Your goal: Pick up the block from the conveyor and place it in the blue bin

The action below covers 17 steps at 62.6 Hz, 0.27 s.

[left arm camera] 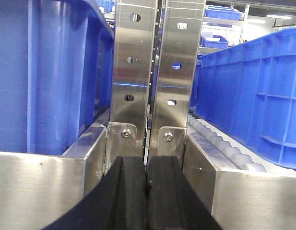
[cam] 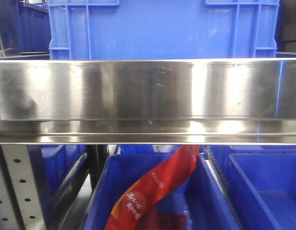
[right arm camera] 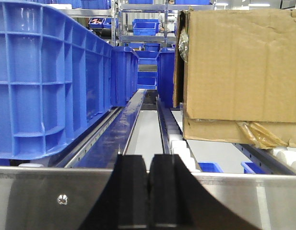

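Front view first: we see a long shiny steel rail point(cam: 148, 91) going across the middle, with a big blue plastic crate point(cam: 162, 28) standing behind it at 12 o'clock. Under the rail, at 6 o'clock, there is an open blue plastic bin point(cam: 102, 191), and a red plastic bag with yellow writing point(cam: 157, 191) hangs down into it. Another blue bin point(cam: 263, 191) sits just beside it at 4 o'clock. In our left wrist view, our left gripper point(left arm camera: 147, 191) shows two black rubber fingers point(left arm camera: 124, 196) pressed together with nothing between them. Two upright steel posts with holes point(left arm camera: 155, 62) stand right in front of it at 12 o'clock. A tall blue crate wall point(left arm camera: 47, 72) is at 9 o'clock, and another blue ribbed crate point(left arm camera: 258, 100) is at 3 o'clock beside a row of white rollers point(left arm camera: 219, 143). In our right wrist view, our right gripper point(right arm camera: 148, 196) is also closed tight on nothing. A brown cardboard box point(right arm camera: 239, 72) sits on rollers at 2 o'clock, and a long blue ribbed crate point(right arm camera: 42, 81) is at 9 o'clock. We cannot see any block or the grey belt in these views.
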{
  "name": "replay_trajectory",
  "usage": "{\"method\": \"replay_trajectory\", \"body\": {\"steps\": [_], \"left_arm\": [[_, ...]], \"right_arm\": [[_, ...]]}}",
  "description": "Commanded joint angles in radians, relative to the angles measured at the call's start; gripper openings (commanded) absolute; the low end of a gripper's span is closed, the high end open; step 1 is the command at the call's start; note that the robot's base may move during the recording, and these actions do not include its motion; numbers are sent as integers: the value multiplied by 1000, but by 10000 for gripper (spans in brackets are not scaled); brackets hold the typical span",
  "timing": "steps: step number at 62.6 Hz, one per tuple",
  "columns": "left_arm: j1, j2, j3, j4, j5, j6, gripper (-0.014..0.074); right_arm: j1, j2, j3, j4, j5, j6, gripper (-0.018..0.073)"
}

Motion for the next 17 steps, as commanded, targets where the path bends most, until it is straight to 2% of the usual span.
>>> {"method": "replay_trajectory", "body": {"steps": [1,17], "left_arm": [[2,-6,-2,-6,-8,3,-111],[2,-6,-2,-6,-8,3,-111]], "right_arm": [[-5,-4,1,-7,-24,1,-168],[-5,-4,1,-7,-24,1,-168]]}}
